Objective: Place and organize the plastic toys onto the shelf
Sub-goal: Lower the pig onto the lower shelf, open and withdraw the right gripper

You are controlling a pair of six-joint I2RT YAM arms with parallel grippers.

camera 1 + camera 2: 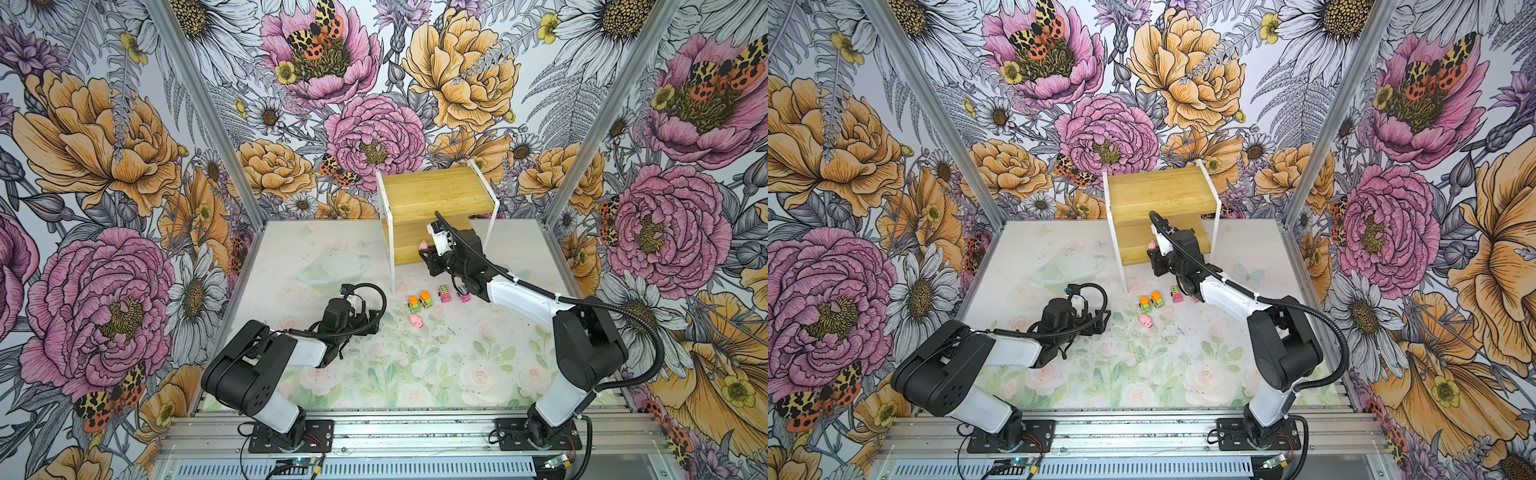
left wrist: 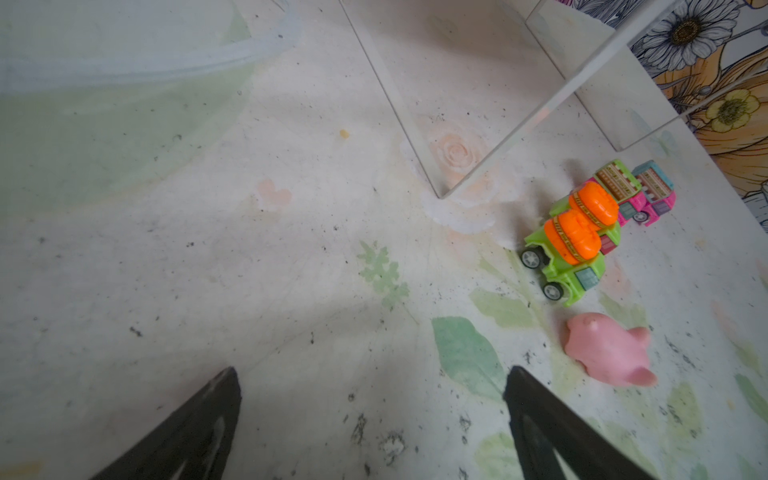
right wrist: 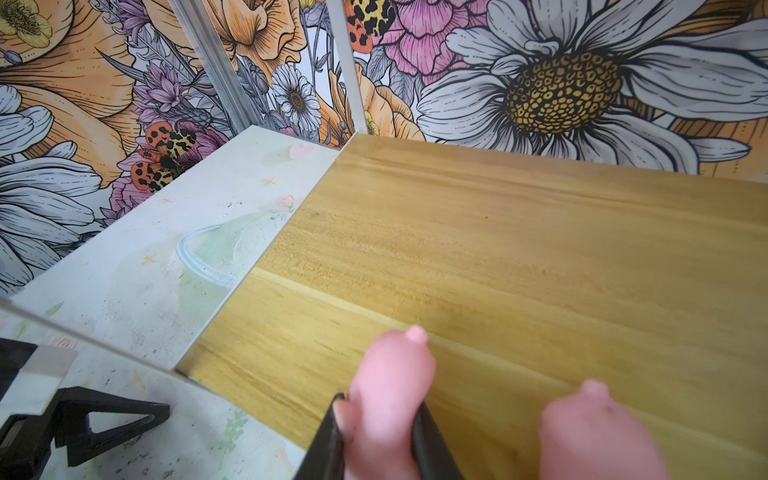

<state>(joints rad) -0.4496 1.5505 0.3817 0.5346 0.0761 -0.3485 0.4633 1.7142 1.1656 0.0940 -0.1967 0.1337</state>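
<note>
Pink pig [image 3: 390, 374] pinched in right pincer [image 3: 379, 401], long axis along the fingers [image 3: 324, 440], over lower board of shelf [image 1: 432, 195], left pincer [image 2: 372, 370] spread above surface [image 2: 208, 249]

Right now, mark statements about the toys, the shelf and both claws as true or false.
1. The right claw is shut on a pink pig. True.
2. The green trucks and pink trucks stand on the table. True.
3. The left claw grips a green truck. False: it is open and empty above the table.
4. The shelf carries a truck on its top board. False: that board is bare.
</note>
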